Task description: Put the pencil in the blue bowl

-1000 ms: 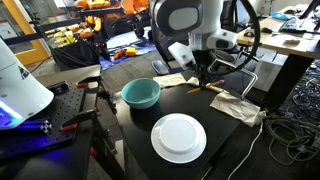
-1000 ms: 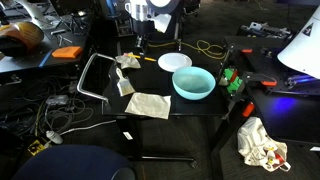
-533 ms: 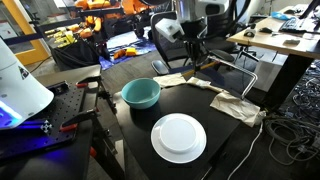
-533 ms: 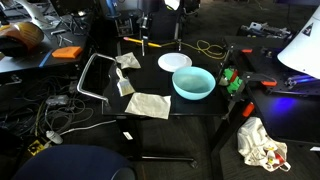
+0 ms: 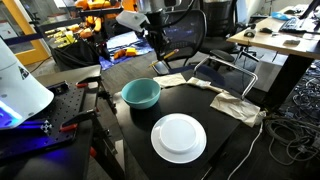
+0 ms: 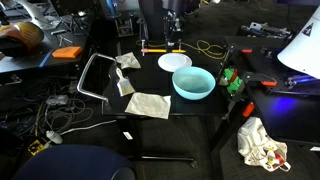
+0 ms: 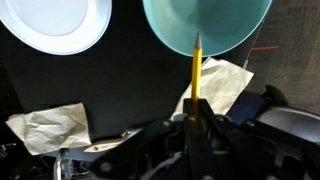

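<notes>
Wrist view, left to right: white plate (image 7: 55, 22), crumpled cloth (image 7: 45, 125) on the dark desk (image 7: 120, 90), then blue bowl (image 7: 205, 25). The tool (image 7: 196, 108) is clamped on the pencil (image 7: 196, 65), whose tip points at the bowl's near rim. In an exterior view the blue bowl (image 5: 141, 94) sits well below the raised arm.

Risks: dropped from this height, the pencil may strike the rim and bounce out. The thin shaft could also pivot in the grip and land on the desk.
</notes>
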Robot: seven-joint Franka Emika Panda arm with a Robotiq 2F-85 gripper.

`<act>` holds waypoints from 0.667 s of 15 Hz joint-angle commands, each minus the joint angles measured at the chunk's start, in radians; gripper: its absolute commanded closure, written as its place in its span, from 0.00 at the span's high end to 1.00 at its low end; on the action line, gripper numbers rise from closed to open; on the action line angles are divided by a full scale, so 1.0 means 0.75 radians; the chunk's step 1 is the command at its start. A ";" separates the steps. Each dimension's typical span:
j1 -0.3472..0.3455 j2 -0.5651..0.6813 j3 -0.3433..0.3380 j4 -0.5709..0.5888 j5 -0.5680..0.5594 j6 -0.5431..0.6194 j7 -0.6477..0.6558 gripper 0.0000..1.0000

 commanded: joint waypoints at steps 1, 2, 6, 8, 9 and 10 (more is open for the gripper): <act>-0.045 -0.132 0.109 -0.152 0.237 -0.019 -0.331 0.02; -0.039 -0.143 0.120 -0.174 0.307 -0.021 -0.424 0.02; -0.025 -0.112 0.112 -0.204 0.587 0.004 -0.811 0.02; -0.078 -0.074 0.138 -0.186 0.741 0.000 -1.014 0.02; -0.090 -0.059 0.135 -0.179 0.804 -0.007 -1.108 0.02; -0.101 -0.036 0.131 -0.170 0.856 -0.011 -1.199 0.02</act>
